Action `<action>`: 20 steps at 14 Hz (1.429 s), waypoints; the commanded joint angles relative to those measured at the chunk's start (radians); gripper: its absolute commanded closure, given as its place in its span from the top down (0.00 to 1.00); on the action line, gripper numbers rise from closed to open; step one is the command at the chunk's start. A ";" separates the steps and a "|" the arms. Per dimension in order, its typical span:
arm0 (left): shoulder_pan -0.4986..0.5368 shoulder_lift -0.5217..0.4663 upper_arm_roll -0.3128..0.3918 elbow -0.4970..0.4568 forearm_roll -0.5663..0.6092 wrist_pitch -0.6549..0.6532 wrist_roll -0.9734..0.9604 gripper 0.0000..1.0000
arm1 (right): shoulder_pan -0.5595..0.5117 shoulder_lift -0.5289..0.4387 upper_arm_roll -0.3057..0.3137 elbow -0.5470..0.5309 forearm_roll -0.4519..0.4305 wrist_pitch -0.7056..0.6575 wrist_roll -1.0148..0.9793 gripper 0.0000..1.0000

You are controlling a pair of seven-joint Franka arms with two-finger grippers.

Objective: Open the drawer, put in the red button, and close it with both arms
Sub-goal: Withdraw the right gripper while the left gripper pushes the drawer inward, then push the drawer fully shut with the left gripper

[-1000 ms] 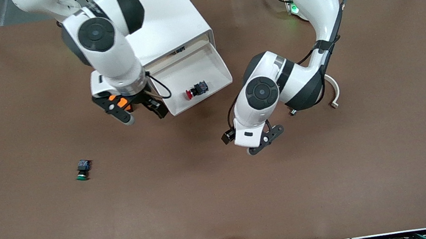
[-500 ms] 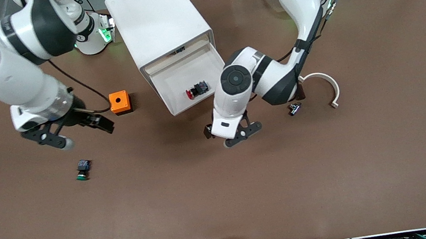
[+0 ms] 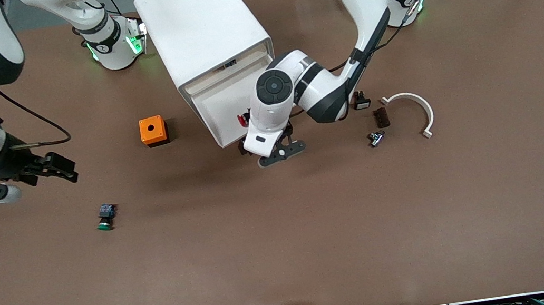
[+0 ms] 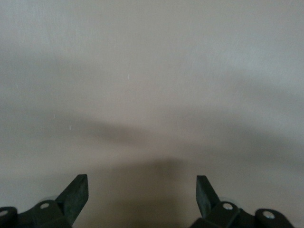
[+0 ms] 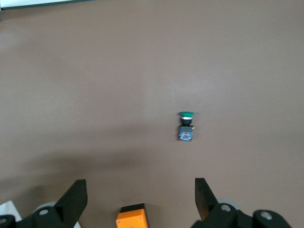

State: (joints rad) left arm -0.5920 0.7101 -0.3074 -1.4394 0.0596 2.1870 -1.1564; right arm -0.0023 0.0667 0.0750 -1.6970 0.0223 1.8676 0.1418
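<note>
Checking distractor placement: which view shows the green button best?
Right wrist view: the green button sits unobstructed on bare table, green cap and dark body distinct. The front view shows it too, smaller, nearer the camera than the orange box. The left wrist view shows only table, no button.

Surface [image 3: 285, 246]: matt brown, cloth-like, smooth. Cabinet [image 3: 201, 29] & drawer [image 3: 219, 120]: white plastic, semi-gloss. Arms: glossy white shells, black bands. Orange box [image 3: 152, 131]: matt plastic. Curved white piece [image 3: 417, 103]: smooth plastic.
</note>
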 commanded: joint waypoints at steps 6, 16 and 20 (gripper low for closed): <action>-0.011 -0.057 -0.082 -0.093 0.002 -0.042 -0.112 1.00 | -0.051 -0.102 0.019 -0.012 -0.019 -0.053 -0.039 1.00; -0.014 -0.040 -0.125 -0.102 -0.240 -0.064 -0.166 1.00 | -0.065 -0.091 0.022 0.184 -0.009 -0.245 -0.050 1.00; -0.015 -0.032 -0.134 -0.102 -0.334 -0.064 -0.166 1.00 | -0.065 -0.091 0.023 0.184 -0.015 -0.249 -0.050 1.00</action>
State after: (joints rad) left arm -0.6062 0.6848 -0.4294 -1.5379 -0.2325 2.1322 -1.3088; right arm -0.0451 -0.0352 0.0805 -1.5376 0.0093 1.6359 0.1059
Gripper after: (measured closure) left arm 0.000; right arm 0.000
